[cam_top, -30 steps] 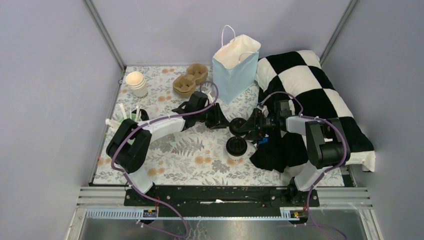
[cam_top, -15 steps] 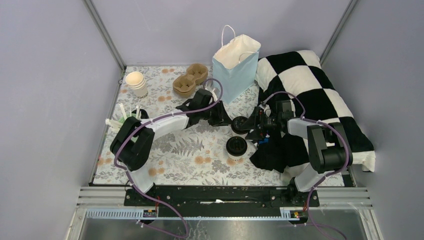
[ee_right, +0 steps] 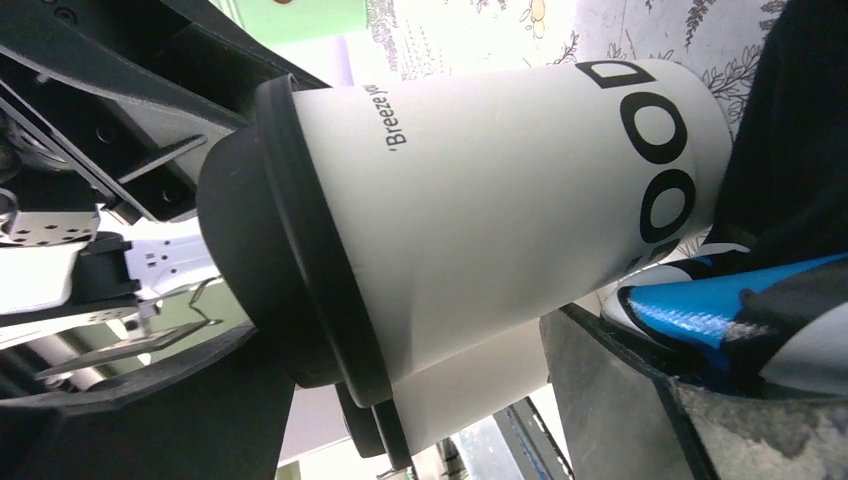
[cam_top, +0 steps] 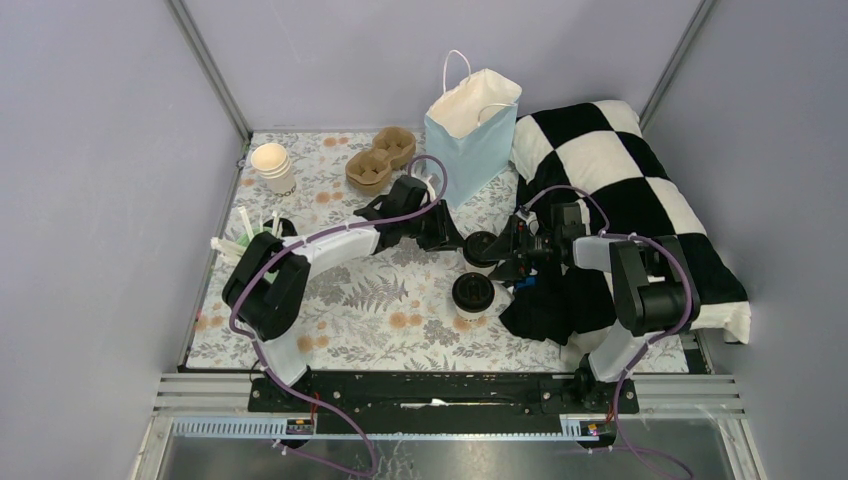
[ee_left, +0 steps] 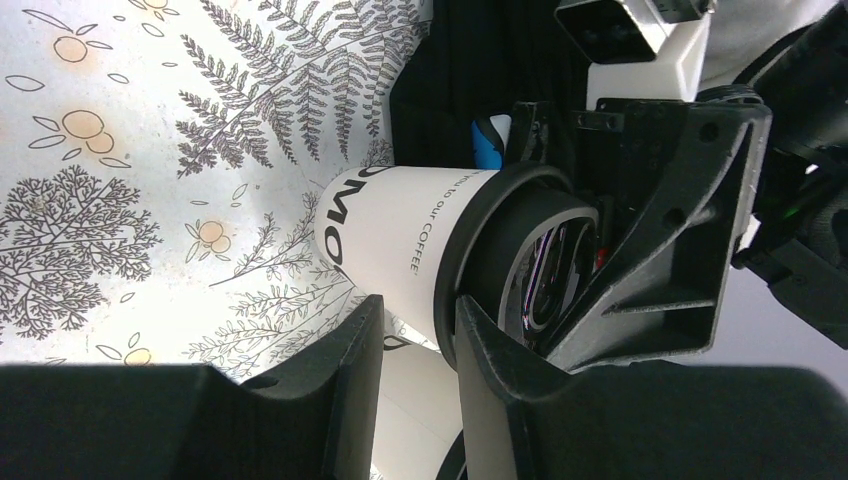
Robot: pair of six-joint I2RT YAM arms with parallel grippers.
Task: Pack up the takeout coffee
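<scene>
Near cup: upright on the table, black lid on. Well in front of the bag, twd the arm bases. Nothing touches it.
Far cup: just behind the near cup, betw. it & the bag. Lid on. Sits betw. both grippers.
L gripper: front-left of the bag. Fingers part-spread, tips at the far cup's lid rim. Can't tell if it grips.
R gripper: front-right of the bag. Fingers spread wide w/ the far cup betw. them. Can't tell if it's pressing or let go.
Green cup: holds white sticks, far front-left of the bag.
Carrier: cardboard, just left of the bag.
Cream cups: stack, further left of the bag.
Bag: blue, upright, mouth open.
Cushion: checkered, right beside the bag.
</scene>
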